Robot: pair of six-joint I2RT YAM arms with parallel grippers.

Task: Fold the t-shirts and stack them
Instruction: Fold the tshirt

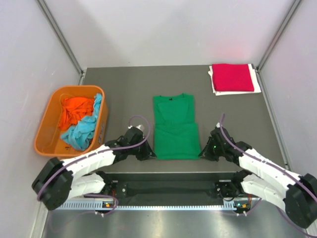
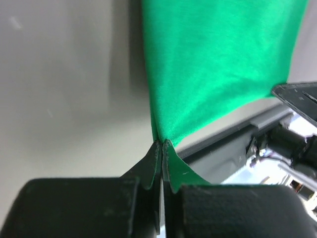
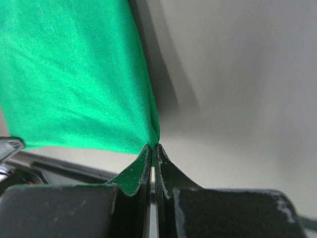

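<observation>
green t-shirt (image 1: 174, 130) spread between both arms, left hand (image 1: 150, 155) clamped on its near-left corner, right hand (image 1: 202, 153) clamped on near-right corner

We counted five t-shirts in all: one green t-shirt (image 1: 173, 130), one red t-shirt (image 1: 232, 77), one white t-shirt, one orange t-shirt (image 1: 74, 110) and one light blue t-shirt (image 1: 83, 130). There was one orange tub (image 1: 43, 130) and one table (image 1: 129, 94). We saw two arms, each with one gripper: the left gripper (image 1: 151, 155) and the right gripper (image 1: 202, 154).
</observation>
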